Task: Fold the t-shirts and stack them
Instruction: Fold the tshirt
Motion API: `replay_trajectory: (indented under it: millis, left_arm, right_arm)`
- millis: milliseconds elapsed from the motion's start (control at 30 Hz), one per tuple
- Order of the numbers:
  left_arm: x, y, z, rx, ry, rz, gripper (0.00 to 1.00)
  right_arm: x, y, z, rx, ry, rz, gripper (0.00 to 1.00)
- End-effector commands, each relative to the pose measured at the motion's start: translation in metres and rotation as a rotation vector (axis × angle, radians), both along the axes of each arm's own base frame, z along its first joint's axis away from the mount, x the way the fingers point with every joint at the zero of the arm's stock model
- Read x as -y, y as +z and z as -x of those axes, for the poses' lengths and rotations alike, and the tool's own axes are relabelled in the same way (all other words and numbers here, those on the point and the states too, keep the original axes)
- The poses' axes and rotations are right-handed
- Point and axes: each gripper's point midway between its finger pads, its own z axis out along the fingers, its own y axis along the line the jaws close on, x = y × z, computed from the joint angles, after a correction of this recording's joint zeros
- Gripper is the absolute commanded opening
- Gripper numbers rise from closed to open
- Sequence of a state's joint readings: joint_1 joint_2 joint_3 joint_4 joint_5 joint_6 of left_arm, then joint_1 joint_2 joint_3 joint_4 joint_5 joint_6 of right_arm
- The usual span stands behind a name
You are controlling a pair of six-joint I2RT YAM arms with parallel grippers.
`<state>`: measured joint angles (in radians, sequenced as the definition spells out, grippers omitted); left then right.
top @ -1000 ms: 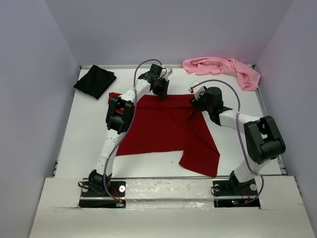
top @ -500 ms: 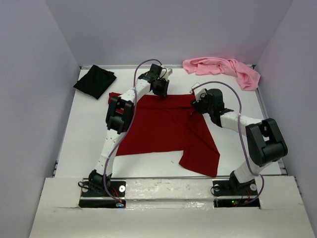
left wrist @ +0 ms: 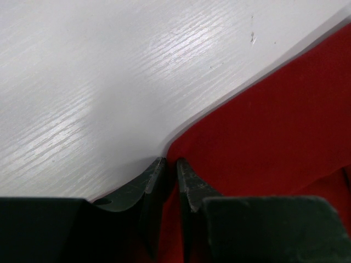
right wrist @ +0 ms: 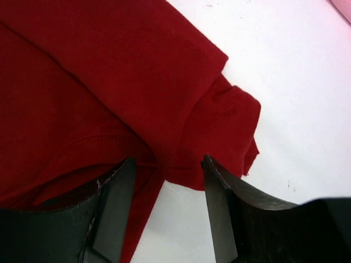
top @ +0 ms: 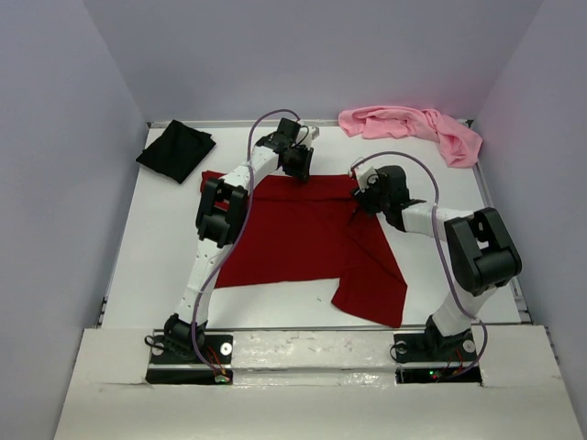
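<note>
Only from above is the black t-shirt (top: 176, 149), laid at far left, seen; the pink t-shirt (top: 413, 128), bunched at far right, also shows at the corner of the right wrist view. Between them the dark red t-shirt (top: 293, 234) is spread on the bench (top: 156, 266). By the wrist views the left claw (left wrist: 169, 163) is shown pinched on its far edge, the right claw (right wrist: 167, 164) parted astride a rumpled fold.

The dark red shirt (top: 293, 234), the black shirt (top: 176, 150) and the light pink shirt (top: 408, 124) are all plain. The table (top: 156, 247) is white with a faint wood grain.
</note>
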<state>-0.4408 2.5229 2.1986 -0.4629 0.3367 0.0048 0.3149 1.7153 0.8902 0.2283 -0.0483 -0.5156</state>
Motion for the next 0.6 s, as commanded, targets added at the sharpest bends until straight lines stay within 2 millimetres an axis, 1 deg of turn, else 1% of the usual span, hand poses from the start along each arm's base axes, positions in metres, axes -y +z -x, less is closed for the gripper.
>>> replay_trajectory:
  millis: [0, 33, 133, 167, 200, 233, 267, 300, 367, 400, 433, 467, 500, 533, 567]
  left_arm:
    - [-0.02, -0.019, 0.02, -0.092, 0.008, -0.074, 0.29]
    - [-0.02, -0.019, 0.019, -0.092, 0.009, -0.073, 0.29]
    - [-0.02, -0.02, 0.019, -0.094, 0.011, -0.075, 0.29]
    - [-0.02, -0.02, 0.019, -0.093, 0.011, -0.074, 0.29]
    - [-0.02, -0.021, 0.019, -0.095, 0.01, -0.076, 0.29]
    - [-0.021, -0.021, 0.02, -0.096, 0.01, -0.076, 0.29]
    - [-0.021, -0.021, 0.02, -0.096, 0.01, -0.076, 0.29]
    - [-0.021, -0.022, 0.02, -0.097, 0.011, -0.078, 0.29]
    - [-0.021, -0.021, 0.02, -0.098, 0.012, -0.078, 0.29]
    - [-0.022, -0.022, 0.02, -0.098, 0.012, -0.079, 0.29]
    - [-0.021, -0.022, 0.021, -0.098, 0.011, -0.079, 0.29]
    - [-0.022, -0.021, 0.019, -0.094, 0.012, -0.077, 0.29]
    - [-0.021, -0.022, 0.02, -0.097, 0.013, -0.076, 0.29]
    - [-0.021, -0.022, 0.02, -0.097, 0.011, -0.076, 0.29]
    - [-0.021, -0.023, 0.02, -0.098, 0.011, -0.076, 0.29]
  right_arm:
    - [-0.007, 0.014, -0.017, 0.04, -0.005, -0.015, 0.58]
    - [-0.007, 0.013, -0.018, 0.04, -0.008, -0.009, 0.56]
    - [-0.009, 0.014, -0.024, 0.043, -0.007, -0.012, 0.38]
    - [-0.009, 0.012, -0.025, 0.035, -0.009, -0.01, 0.23]
    - [-0.01, 0.011, -0.026, 0.028, -0.01, -0.011, 0.15]
    - [-0.012, 0.016, -0.031, 0.034, -0.012, -0.017, 0.05]
    - [-0.012, 0.011, -0.03, 0.008, -0.017, -0.019, 0.0]
    - [-0.015, 0.01, -0.03, -0.005, -0.008, -0.026, 0.0]
    - [-0.02, 0.017, -0.033, -0.015, -0.007, -0.051, 0.0]
    - [-0.024, 0.014, -0.026, -0.07, 0.005, -0.07, 0.0]
    - [-0.028, 0.018, -0.025, -0.088, 0.011, -0.089, 0.0]
    - [-0.035, 0.036, -0.031, -0.083, 0.02, -0.12, 0.0]
    - [-0.041, 0.034, -0.017, -0.169, 0.035, -0.149, 0.0]
    - [-0.045, 0.041, -0.017, -0.192, 0.034, -0.172, 0.0]
    - [-0.05, 0.058, -0.015, -0.239, 0.018, -0.211, 0.0]
